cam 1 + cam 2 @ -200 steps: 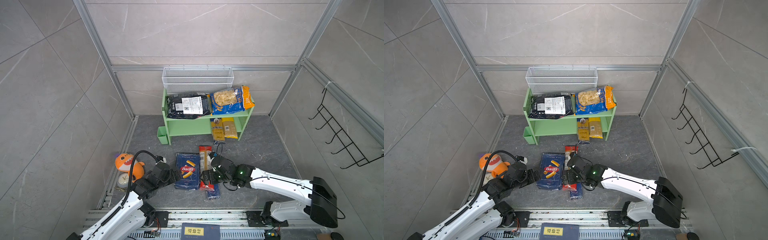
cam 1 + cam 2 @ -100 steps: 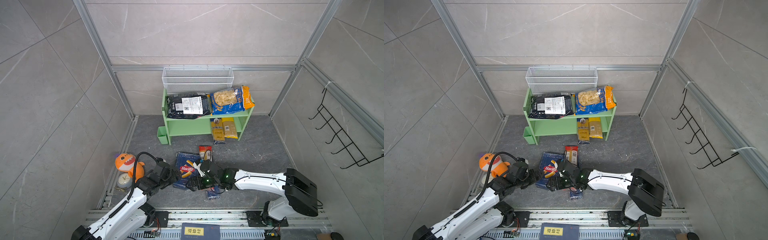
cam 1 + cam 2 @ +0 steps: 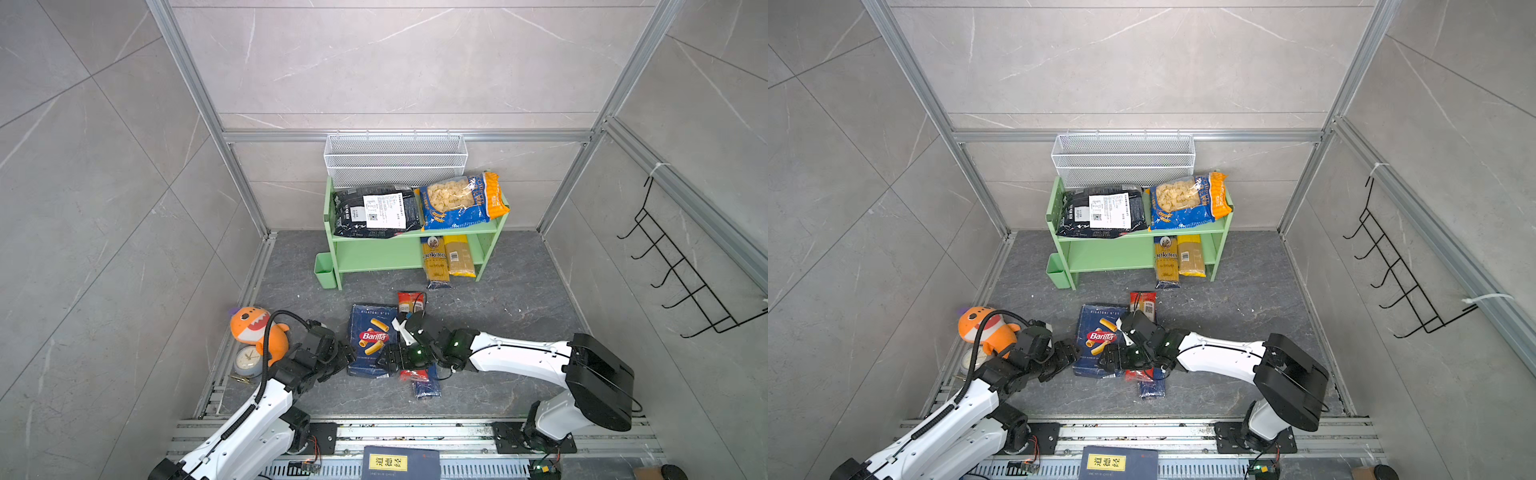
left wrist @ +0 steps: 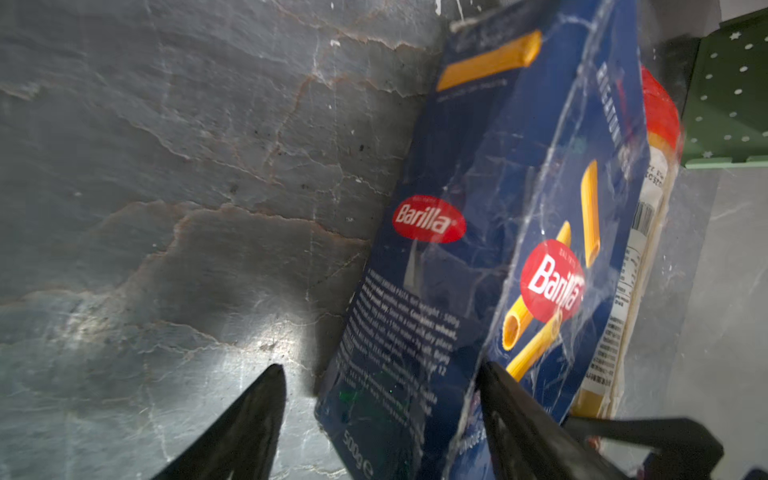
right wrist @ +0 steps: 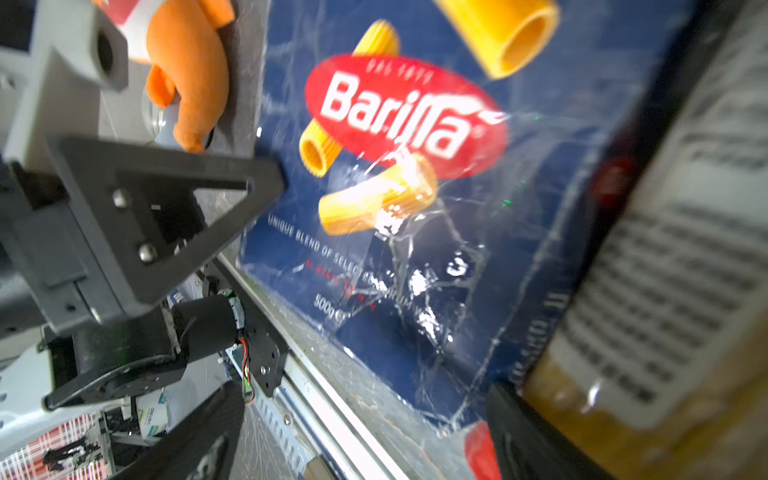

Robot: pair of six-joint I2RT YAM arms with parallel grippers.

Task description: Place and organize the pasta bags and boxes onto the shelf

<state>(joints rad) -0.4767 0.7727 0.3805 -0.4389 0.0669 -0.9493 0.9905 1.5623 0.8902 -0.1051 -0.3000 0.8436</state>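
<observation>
The wide Barilla pasta box (image 3: 371, 338) lies on the floor between both arms. My left gripper (image 3: 346, 358) is open at its left near corner. In the left wrist view that corner (image 4: 399, 374) sits between the jaws, with one finger (image 4: 511, 411) against the top face and the other (image 4: 257, 415) a gap away. My right gripper (image 3: 390, 360) is open over the box's right near corner, one finger wedged between the box (image 5: 415, 249) and a red-yellow spaghetti pack (image 3: 410, 301). A narrow blue box (image 3: 427, 388) pokes out under that arm. The green shelf (image 3: 374, 253) holds a black bag (image 3: 376, 212), a shell pasta bag (image 3: 459, 201) and two spaghetti packs (image 3: 434, 259).
An orange plush shark (image 3: 257, 332) and a small clock (image 3: 247, 362) lie left of my left arm. A white wire basket (image 3: 395, 160) hangs behind the shelf. A dark book (image 3: 401, 463) rests on the front rail. A black hook rack (image 3: 681, 274) is on the right wall.
My right gripper swung left, off the spaghetti pack and onto the wide box's right near corner. My left gripper pushed up to the box's left corner and its jaws narrowed.
</observation>
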